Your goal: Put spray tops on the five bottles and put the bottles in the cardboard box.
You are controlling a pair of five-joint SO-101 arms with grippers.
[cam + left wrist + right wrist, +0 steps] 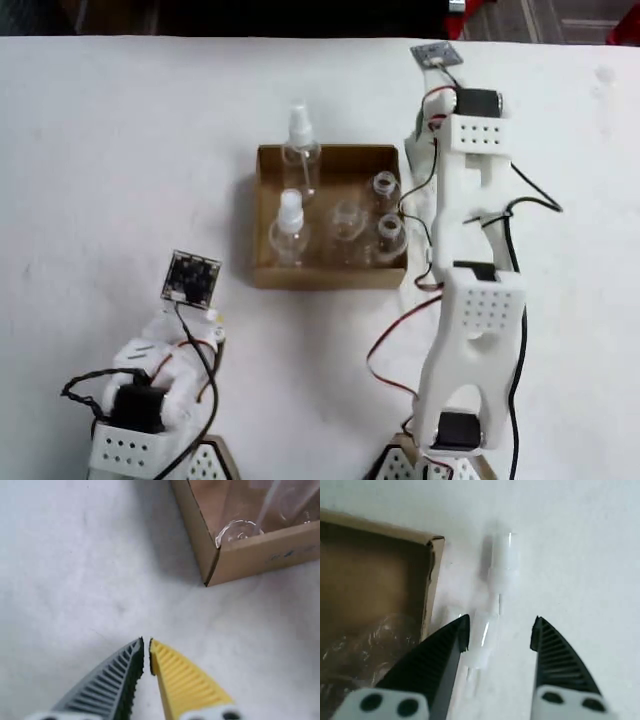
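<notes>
The cardboard box (pixel 265 215) sits mid-table. In it stand two clear bottles with white spray tops (pixel 299 148) (pixel 289 228) and three open-necked bottles (pixel 385 186) (pixel 347 218) (pixel 390 232). My right gripper (pixel 500 627) hangs open just outside the box's far right corner (pixel 434 555), over the table. A loose white spray top (pixel 485 637) lies between its fingers, and another spray top (pixel 502 560) lies just beyond. My left gripper (pixel 146 652) is shut and empty, low over bare table off the box's near left corner (pixel 212 567).
The right arm (pixel 470 300) stretches along the box's right side, with red and black cables hanging near the box wall. The left arm (pixel 150 385) is folded at the near left. White table lies open to the left and far side.
</notes>
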